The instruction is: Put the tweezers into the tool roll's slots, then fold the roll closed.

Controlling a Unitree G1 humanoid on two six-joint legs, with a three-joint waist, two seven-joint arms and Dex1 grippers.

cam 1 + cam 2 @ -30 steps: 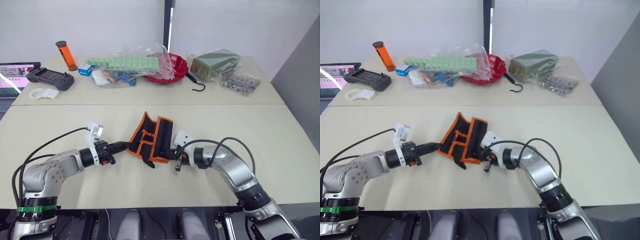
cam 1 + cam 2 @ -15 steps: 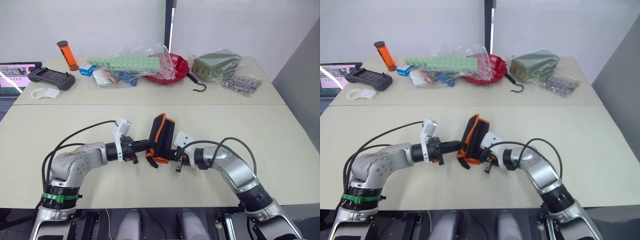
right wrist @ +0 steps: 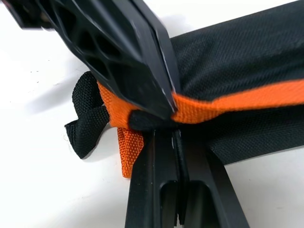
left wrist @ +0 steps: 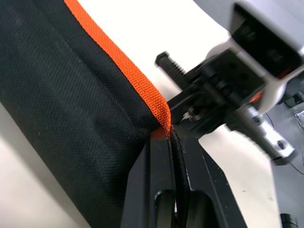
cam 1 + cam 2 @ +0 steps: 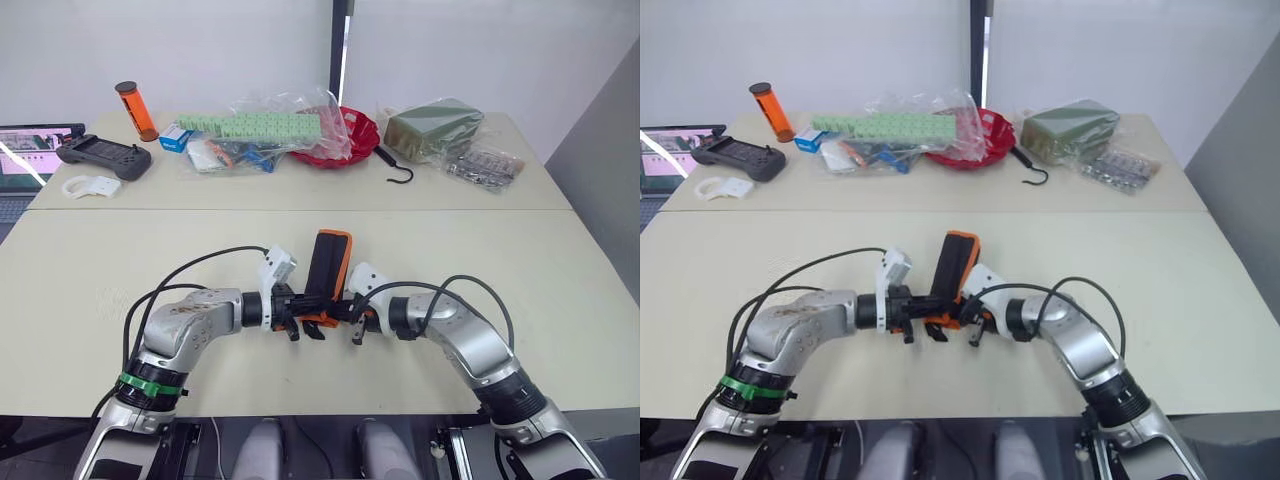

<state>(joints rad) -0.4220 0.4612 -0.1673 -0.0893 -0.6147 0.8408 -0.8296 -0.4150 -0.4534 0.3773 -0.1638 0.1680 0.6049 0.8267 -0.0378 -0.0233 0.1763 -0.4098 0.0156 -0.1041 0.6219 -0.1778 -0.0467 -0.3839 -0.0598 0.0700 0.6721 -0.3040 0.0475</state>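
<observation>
The folding step is in hand: the tool roll (image 5: pixel 325 270) lies on the tabletop (image 5: pixel 560 260), pinched between the two hands. The left hand (image 4: pixel 173 142) is clenched on its orange-trimmed edge, and the right hand (image 3: pixel 173 135) is clenched on the trim opposite. Next, I judge, the flap must be laid down flat.
</observation>
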